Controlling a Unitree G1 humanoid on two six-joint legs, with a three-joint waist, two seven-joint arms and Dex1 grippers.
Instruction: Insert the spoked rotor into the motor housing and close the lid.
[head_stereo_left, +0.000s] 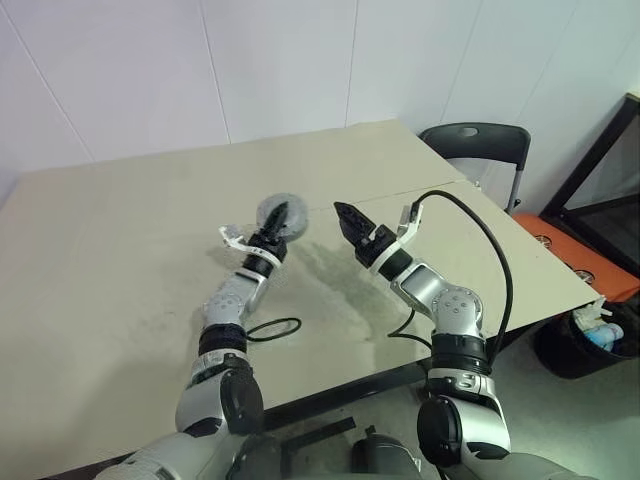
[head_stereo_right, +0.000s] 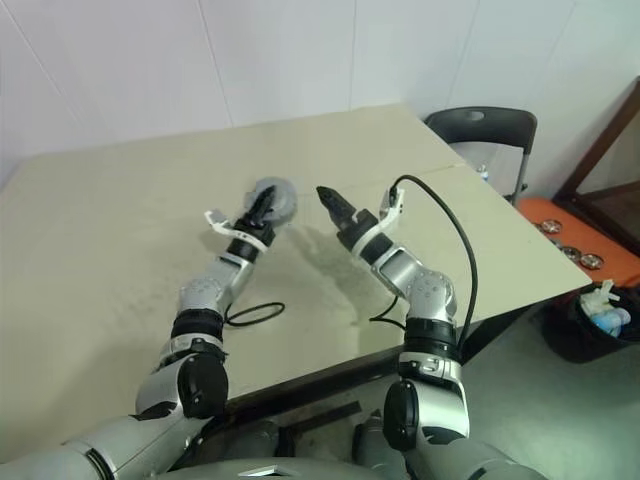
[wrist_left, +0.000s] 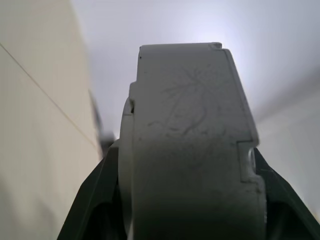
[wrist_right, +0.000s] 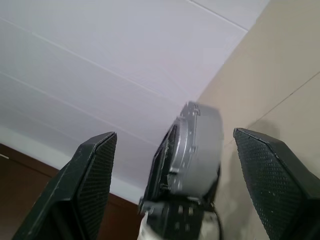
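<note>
Above the table (head_stereo_left: 120, 230), left pincer (head_stereo_left: 277, 222) clamps the scuffed grey motor housing (wrist_left: 192, 150); right pincer (wrist_right: 172, 185) gapes empty.

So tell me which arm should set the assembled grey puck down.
Left. Its tool is clamped on the round grey metal motor housing; the right tool stands open and empty beside it.

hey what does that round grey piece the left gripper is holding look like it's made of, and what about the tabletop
The motor housing, clamped edge-on in the left gripper, looks like cast or machined metal: matte pale grey, with fine scratches and a stepped rim. A painted plastic shell can't be ruled out. The table looks like smooth beige laminate or painted board, matte, with a thin seam running across it.
</note>
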